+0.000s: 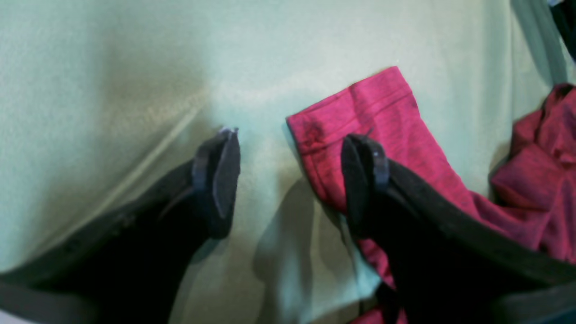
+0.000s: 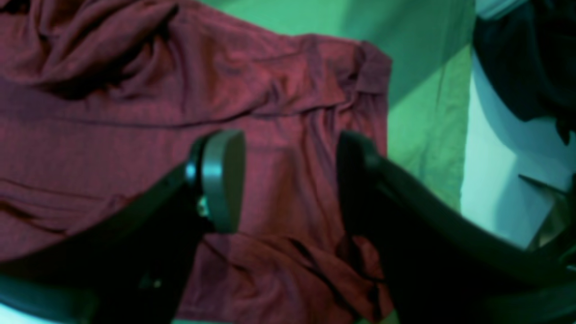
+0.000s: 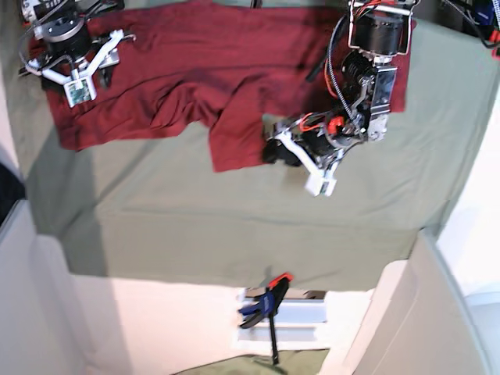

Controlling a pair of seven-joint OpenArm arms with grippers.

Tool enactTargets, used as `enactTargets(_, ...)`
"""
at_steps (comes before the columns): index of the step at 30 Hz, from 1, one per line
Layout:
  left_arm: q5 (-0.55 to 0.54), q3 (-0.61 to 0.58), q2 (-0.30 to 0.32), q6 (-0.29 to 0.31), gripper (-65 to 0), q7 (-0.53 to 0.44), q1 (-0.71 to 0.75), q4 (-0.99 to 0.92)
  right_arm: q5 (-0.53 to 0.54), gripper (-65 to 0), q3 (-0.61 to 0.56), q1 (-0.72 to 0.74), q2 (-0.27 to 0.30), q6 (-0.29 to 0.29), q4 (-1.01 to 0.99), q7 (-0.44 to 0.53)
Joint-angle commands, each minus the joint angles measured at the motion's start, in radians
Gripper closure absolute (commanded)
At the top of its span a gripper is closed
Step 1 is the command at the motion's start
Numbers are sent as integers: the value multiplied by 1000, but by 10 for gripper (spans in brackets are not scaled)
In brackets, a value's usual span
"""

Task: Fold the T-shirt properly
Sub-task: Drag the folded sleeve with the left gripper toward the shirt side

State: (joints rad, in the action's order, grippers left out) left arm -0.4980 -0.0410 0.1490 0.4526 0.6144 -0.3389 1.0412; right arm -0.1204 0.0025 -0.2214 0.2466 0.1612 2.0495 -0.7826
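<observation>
Left gripper (image 1: pixel 288 180), jaws apart, hovers over the T-shirt (image 1: pixel 373 130) sleeve cuff, apparently just laid flat for folding.

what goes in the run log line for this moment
left tool open beside sleeve cuff | right tool open above T-shirt | unfolded

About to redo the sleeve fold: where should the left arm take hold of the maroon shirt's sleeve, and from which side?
Probably at the cuff, the hemmed end of the sleeve lying flat on the green cloth. The left gripper hangs open beside it, one finger over the sleeve. Come from above, fingers straddling the cuff's free edge, and pinch only the shirt, not the cloth beneath.
</observation>
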Motion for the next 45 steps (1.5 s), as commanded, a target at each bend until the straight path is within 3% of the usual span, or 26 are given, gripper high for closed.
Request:
enactTargets(1,2,-13,-10,0,-393,25,-17,8,-3,-327,5,8,5,0,19,19)
enactTargets(11,5,-171,-58,-1,-391,15,-18,11,-3,-327,5,7,5,0,19,19)
enactTargets(13,48,-171,-66,0,-368,-10,-19,11,-3,-327,5,7,6,0,19,19)
enactTargets(15,103,-171,-66,6,-175,-44,-19,11,-3,-327,5,7,5,0,19,19)
enactTargets(16,119,-170,-64,31,-65,-58,-19,11,-3,-327,5,7,5,0,19,19)
enactTargets(17,127,-167,-63,71,0,-66,-22,11,-3,-327,5,7,6,0,19,19)
enactTargets(19,128,-160,-63,150,0,-58,-33,16,-3,-327,5,7,6,0,19,20)
enactTargets(23,34,-84,-63,246,0,-9,-38,113,-3,-327,5,7,6,0,19,19)
enactTargets(26,-105,-23,-45,246,0,116,-38,230,-3,-327,5,7,6,0,19,18)
enactTargets(30,-254,-22,53,246,0,183,-35,318,-3,-327,5,3,7,0,19,12)
enactTargets(40,-328,-1,275,246,0,200,105,496,-3,-327,5,-4,25,0,19,23)
enactTargets(45,-396,128,322,246,0,235,269,618,-3,-327,5,-4,25,0,19,25)
